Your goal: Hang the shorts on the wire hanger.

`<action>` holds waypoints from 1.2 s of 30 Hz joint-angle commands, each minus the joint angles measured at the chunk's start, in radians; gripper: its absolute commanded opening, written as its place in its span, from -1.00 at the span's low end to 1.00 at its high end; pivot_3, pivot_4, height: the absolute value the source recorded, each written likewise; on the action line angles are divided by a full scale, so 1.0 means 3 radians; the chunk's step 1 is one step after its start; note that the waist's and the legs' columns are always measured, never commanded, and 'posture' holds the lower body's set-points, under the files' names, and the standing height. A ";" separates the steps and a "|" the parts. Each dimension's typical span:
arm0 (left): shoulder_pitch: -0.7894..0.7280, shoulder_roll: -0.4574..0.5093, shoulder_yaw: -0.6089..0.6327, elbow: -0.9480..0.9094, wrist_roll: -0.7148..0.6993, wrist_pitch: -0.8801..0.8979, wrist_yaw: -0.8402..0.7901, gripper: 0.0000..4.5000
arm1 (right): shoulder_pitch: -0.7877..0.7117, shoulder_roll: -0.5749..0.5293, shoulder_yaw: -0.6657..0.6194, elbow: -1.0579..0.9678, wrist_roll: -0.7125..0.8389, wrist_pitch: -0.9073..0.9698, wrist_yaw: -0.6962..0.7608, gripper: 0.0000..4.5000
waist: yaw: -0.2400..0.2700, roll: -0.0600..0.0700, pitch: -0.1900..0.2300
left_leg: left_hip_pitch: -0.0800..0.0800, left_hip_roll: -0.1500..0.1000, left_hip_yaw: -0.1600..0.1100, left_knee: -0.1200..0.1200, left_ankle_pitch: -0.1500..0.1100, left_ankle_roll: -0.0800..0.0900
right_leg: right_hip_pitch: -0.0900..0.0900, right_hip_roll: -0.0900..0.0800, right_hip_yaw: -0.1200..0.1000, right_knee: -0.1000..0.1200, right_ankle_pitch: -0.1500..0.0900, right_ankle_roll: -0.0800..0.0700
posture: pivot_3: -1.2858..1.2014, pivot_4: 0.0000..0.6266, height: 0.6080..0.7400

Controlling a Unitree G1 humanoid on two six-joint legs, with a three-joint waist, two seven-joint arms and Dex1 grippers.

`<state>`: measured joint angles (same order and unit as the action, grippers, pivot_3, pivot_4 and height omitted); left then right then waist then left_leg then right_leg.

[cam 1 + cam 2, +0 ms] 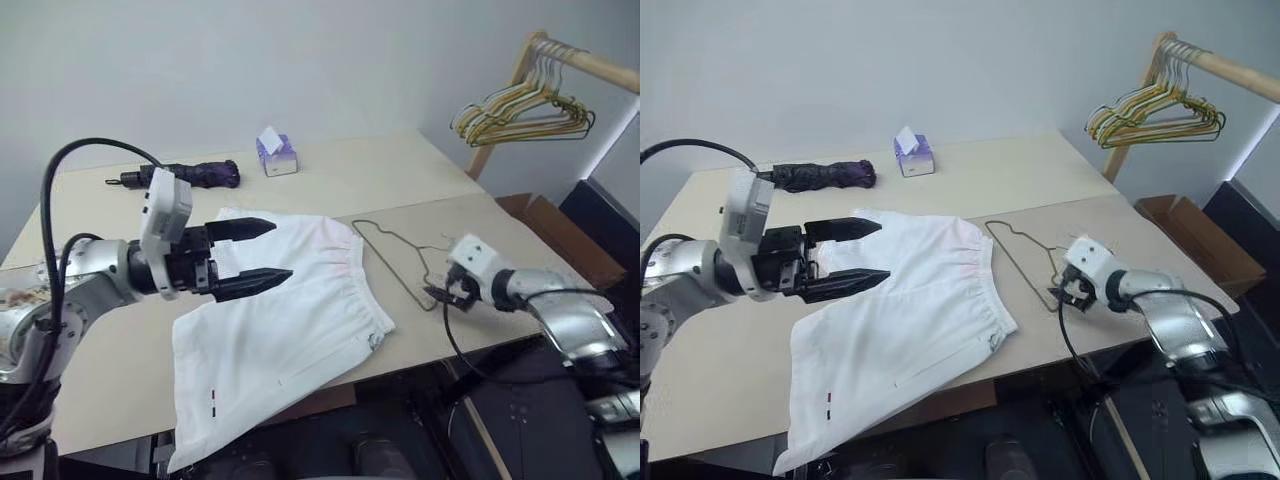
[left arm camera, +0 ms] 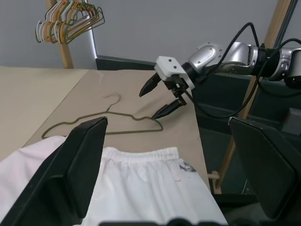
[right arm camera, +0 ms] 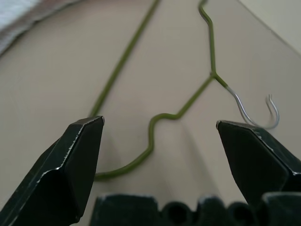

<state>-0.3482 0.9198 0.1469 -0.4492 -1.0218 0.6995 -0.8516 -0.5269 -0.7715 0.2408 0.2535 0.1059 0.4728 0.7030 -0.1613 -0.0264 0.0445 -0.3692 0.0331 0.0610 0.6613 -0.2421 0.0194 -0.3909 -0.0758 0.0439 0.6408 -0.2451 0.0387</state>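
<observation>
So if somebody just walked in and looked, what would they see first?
Probably the big white shorts, spread wrinkled across the table with one leg hanging over the near edge. Above them hovers the left gripper, wide open and holding nothing. Beside the shorts lies the wire hanger, flat on the table, with the open right gripper poised close to it.

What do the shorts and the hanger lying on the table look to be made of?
The shorts: thin woven cloth, probably cotton, matte white; it wrinkles softly and gathers at the waistband. The wire hanger: thin bent metal wire with a dull olive coating; its hook end shows bare silvery metal, so the green seems painted or plastic-coated.
</observation>
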 commanded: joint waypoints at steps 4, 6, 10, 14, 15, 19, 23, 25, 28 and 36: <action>0.0064 -0.0104 -0.0035 -0.0070 0.0324 -0.0136 -0.0076 1.00 | -0.0567 0.0339 0.0159 0.0897 -0.0320 0.0615 0.0005 0.83 | -0.0038 0.0000 0.0000 | -0.0005 -0.0003 -0.0004 0.0000 0.0000 0.0000 | -0.0001 -0.0002 -0.0004 -0.0004 -0.0001 0.0002 | -0.09 -0.95 1.00; 0.0098 -0.0122 -0.0017 -0.0060 0.0385 -0.0170 -0.0134 1.00 | -0.0643 0.0383 0.0160 0.1095 -0.0320 0.0620 0.0126 0.64 | -0.0052 -0.0001 0.0000 | -0.0006 -0.0004 -0.0004 0.0000 -0.0001 0.0000 | 0.0000 -0.0003 -0.0003 -0.0006 0.0000 0.0002 | -0.09 -0.95 1.00; 0.0144 -0.0182 -0.0020 0.0006 0.0539 -0.0266 -0.0218 1.00 | -0.0718 0.0445 0.0157 0.1337 -0.0382 0.0544 0.0182 0.06 | -0.0049 -0.0005 -0.0003 | -0.0005 -0.0004 -0.0007 0.0000 -0.0001 0.0000 | 0.0005 -0.0004 -0.0007 -0.0011 0.0001 0.0005 | -0.09 -0.96 1.00; 0.0114 -0.0291 -0.0085 0.0076 0.0677 -0.0340 -0.0245 1.00 | -0.0806 0.0506 0.0065 0.1484 -0.0400 0.0561 0.0058 -0.52 | -0.0053 -0.0014 -0.0009 | -0.0001 -0.0004 -0.0008 0.0000 -0.0001 0.0000 | 0.0009 -0.0004 -0.0007 -0.0011 0.0002 0.0006 | -0.09 -0.97 1.00; 0.0104 -0.0317 -0.0099 0.0093 0.0707 -0.0353 -0.0253 1.00 | -0.0819 0.0515 0.0042 0.1504 -0.0405 0.0558 0.0036 -0.67 | -0.0052 -0.0014 -0.0009 | -0.0001 -0.0004 -0.0008 0.0000 -0.0001 0.0000 | 0.0009 -0.0004 -0.0007 -0.0011 0.0002 0.0006 | -0.09 -0.97 1.00; 0.0016 -0.0457 -0.0176 0.0217 0.0833 -0.0402 -0.0261 1.00 | -0.0812 0.0496 -0.0109 0.1401 -0.0399 0.0547 -0.0105 -0.99 | -0.0055 -0.0015 -0.0010 | -0.0004 -0.0004 -0.0008 0.0000 -0.0001 0.0000 | 0.0008 -0.0004 -0.0007 -0.0013 0.0003 0.0007 | -0.11 -0.98 1.00; -0.0055 -0.0608 -0.0222 0.0321 0.0944 -0.0412 -0.0195 1.00 | -0.0657 0.0393 -0.0293 0.0949 -0.0466 0.0214 -0.0390 -0.99 | -0.0075 -0.0013 -0.0009 | -0.0010 -0.0004 -0.0008 0.0000 -0.0001 0.0000 | 0.0002 -0.0004 -0.0005 -0.0014 0.0003 0.0008 | -0.12 -0.99 1.00; -0.0230 -0.0752 -0.0248 0.0497 0.1052 -0.0455 -0.0074 1.00 | -0.0407 0.0171 -0.0219 0.0550 -0.0803 -0.0724 -0.0681 -0.99 | -0.0069 -0.0011 -0.0008 | -0.0013 -0.0003 -0.0009 0.0000 -0.0001 0.0000 | -0.0002 -0.0003 -0.0004 -0.0013 0.0003 0.0008 | -0.13 -1.00 1.00; -0.0473 -0.0842 -0.0250 0.0774 0.1180 -0.0502 -0.0042 1.00 | -0.0252 -0.0072 -0.0116 0.0383 -0.1238 -0.1874 -0.1082 -0.99 | -0.0096 -0.0003 -0.0008 | -0.0036 -0.0010 -0.0008 0.0005 -0.0001 0.0000 | -0.0021 -0.0009 -0.0003 -0.0013 0.0007 0.0019 | -0.15 -1.00 1.00; -0.0979 -0.0785 -0.0193 0.1297 0.1141 -0.0213 -0.0174 1.00 | -0.0659 -0.0727 0.0429 0.0773 -0.3016 -0.4162 -0.2661 -0.99 | -0.0296 -0.0003 -0.0009 | -0.0059 -0.0006 -0.0007 0.0017 -0.0002 -0.0001 | -0.0046 -0.0006 0.0005 -0.0003 0.0008 0.0021 | -0.16 -1.00 1.00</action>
<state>-0.6081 0.6619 0.0726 -0.0673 -0.6706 0.6181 -0.8845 -0.6751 -0.9628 0.3704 0.4763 -0.7029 -0.6818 0.0233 -0.2501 -0.0273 0.0420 -0.3872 0.0304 0.0590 0.6666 -0.2427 0.0191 -0.4052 -0.0783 0.0457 0.6400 -0.2426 0.0451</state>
